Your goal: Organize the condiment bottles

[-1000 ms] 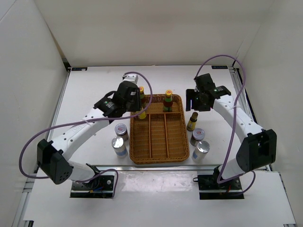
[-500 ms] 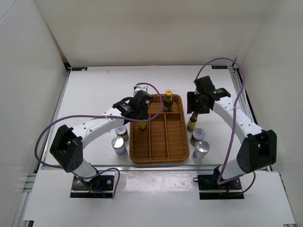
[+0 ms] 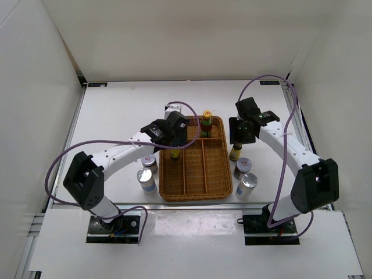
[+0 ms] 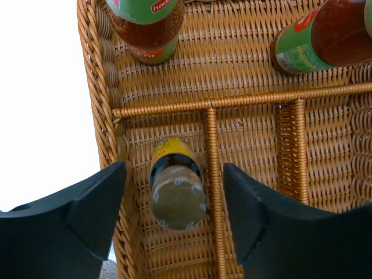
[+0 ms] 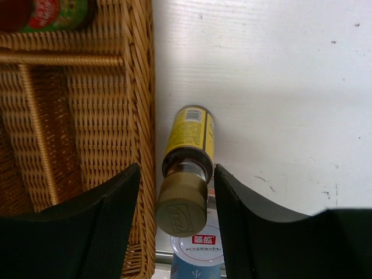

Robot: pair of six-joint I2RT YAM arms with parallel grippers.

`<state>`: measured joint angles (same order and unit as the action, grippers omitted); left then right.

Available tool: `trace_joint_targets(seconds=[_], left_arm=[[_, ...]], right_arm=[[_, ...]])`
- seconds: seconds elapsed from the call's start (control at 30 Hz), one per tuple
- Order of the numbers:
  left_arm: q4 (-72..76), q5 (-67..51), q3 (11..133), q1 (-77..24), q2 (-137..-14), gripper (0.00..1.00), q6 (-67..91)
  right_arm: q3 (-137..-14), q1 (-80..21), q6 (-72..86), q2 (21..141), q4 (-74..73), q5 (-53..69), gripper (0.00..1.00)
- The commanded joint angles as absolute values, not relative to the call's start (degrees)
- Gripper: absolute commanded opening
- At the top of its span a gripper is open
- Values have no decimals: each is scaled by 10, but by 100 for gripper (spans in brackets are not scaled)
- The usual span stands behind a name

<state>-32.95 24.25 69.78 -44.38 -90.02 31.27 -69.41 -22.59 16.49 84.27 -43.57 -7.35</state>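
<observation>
My left gripper point(image 4: 174, 200) hangs open over the wicker tray point(image 3: 197, 197), its fingers point(image 4: 96, 218) clear on both sides of a small brown bottle point(image 4: 177, 195) standing in the leftmost compartment point(image 3: 175, 153). Two tall green-necked bottles point(image 4: 148, 26) point(image 4: 322, 38) stand in the tray's back row; in the top view one shows point(image 3: 206, 123), the other is hidden by the left arm. My right gripper point(image 5: 177, 218) point(image 3: 240, 131) straddles a second small brown bottle point(image 5: 187, 174) point(image 3: 235, 152) on the table beside the tray's right wall, open, with a narrow gap each side.
Two silver-lidded jars point(image 3: 149, 161) point(image 3: 146, 178) stand left of the tray, two more point(image 3: 243, 167) point(image 3: 250, 181) to its right, just in front of the right gripper's bottle. The nearer right jar point(image 5: 200, 253) shows under the bottle's cap. The tray wall point(image 5: 136, 87) lies close beside the right gripper's left finger.
The left gripper carried the small brown bottle into the tray's left compartment and opened, letting it go. The right gripper came down around the other brown bottle and its jaws narrowed.
</observation>
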Motion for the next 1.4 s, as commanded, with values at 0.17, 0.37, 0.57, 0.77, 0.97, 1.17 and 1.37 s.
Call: trace_joint_targets(seconds=[0.17, 0.37, 0.57, 0.77, 0.97, 1.17, 1.37], left_arm=[[-349, 268, 753, -446, -838, 88, 290], [-374, 335, 775, -446, -742, 100, 229], [-387, 395, 730, -427, -653, 100, 192], [-403, 407, 670, -393, -599, 100, 226], [-403, 407, 657, -381, -598, 100, 226], [-403, 407, 657, -369, -599, 100, 226], [-403, 407, 646, -364, -604, 100, 226]], right_arm=[[-675, -229, 171, 828, -446, -112, 43], [-706, -235, 166, 822, -458, -143, 17], [-773, -250, 147, 788, -493, -162, 10], [-879, -335, 127, 767, -533, -144, 0], [-899, -459, 147, 767, -541, -123, 0], [-899, -590, 168, 802, -523, -151, 0], [-913, -661, 168, 865, -480, -156, 0]])
